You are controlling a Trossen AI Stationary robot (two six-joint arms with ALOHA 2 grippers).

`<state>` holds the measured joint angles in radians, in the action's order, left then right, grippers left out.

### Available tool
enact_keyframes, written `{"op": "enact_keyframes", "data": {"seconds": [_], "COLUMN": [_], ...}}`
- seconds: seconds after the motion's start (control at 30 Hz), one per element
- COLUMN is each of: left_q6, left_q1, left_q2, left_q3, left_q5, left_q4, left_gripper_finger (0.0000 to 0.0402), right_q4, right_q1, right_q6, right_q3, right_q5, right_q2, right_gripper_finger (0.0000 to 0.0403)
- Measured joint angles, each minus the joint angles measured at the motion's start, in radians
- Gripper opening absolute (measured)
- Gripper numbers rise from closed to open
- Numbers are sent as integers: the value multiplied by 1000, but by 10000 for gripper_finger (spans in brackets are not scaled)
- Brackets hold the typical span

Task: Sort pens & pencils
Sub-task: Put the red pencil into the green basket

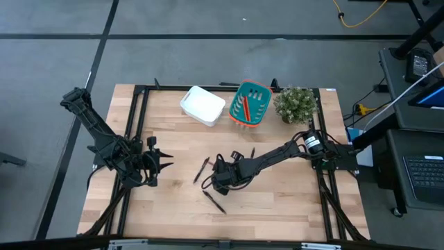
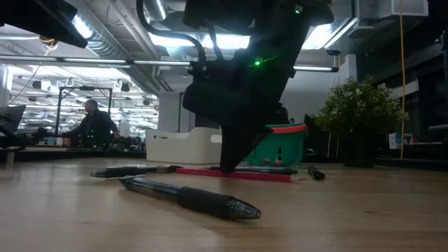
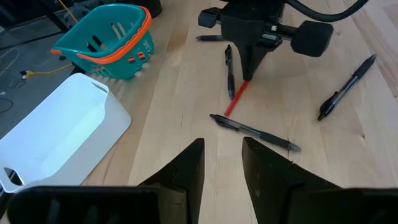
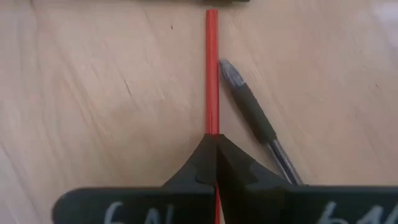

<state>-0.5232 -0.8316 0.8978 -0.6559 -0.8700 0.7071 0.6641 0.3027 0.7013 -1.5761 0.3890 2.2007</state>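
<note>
At about twelve o'clock on the pale wooden table (image 1: 277, 208), a teal plastic basket (image 1: 250, 104) with slotted walls and an orange rim holds red and orange pencils (image 1: 245, 107) lying lengthwise inside it. Just beside it toward eleven o'clock sits a white, smooth, rounded rectangular bin (image 1: 202, 105); what lies in it cannot be told. A small leafy potted plant (image 1: 296, 103) stands at one o'clock. Near the table's centre, the right gripper (image 4: 213, 146) is down at the wood with its dark fingers pressed together around a thin red pencil (image 4: 211, 68), which lies flat and straight. A black pen with a ribbed grip and clear barrel (image 4: 258, 121) lies just beside that pencil, angled away from it. Three more black pens are scattered around centre: one at nine o'clock of the gripper (image 1: 201, 169), one toward six (image 1: 214, 201), one toward one (image 1: 252, 153). The left gripper (image 3: 221, 165) waits at nine o'clock on the table, fingers slightly parted, holding nothing.
</note>
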Motion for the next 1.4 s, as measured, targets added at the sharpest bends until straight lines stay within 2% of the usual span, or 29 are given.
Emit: {"op": "enact_keyframes", "data": {"seconds": [0.47, 0.67, 1.17, 1.23, 1.4], "left_q6": [0, 0, 0, 0, 0], "left_q1": [0, 0, 0, 0, 0], "left_q2": [0, 0, 0, 0, 0], "left_q3": [0, 0, 0, 0, 0], "left_q5": [0, 0, 0, 0, 0], "left_q4": [9, 9, 11, 11, 11], "left_gripper_finger": [102, 102, 102, 102, 102], "right_q4": [34, 30, 26, 29, 68], "right_q1": [1, -6, -14, -15, -36], "right_q6": [-1, -6, -85, -86, -59], "right_q3": [-7, -31, -136, -137, -137], "right_q5": [-2, -104, -120, -144, -281], "right_q2": [-5, -5, -9, -10, -6], "right_gripper_finger": [2, 5, 63, 72, 107]}}
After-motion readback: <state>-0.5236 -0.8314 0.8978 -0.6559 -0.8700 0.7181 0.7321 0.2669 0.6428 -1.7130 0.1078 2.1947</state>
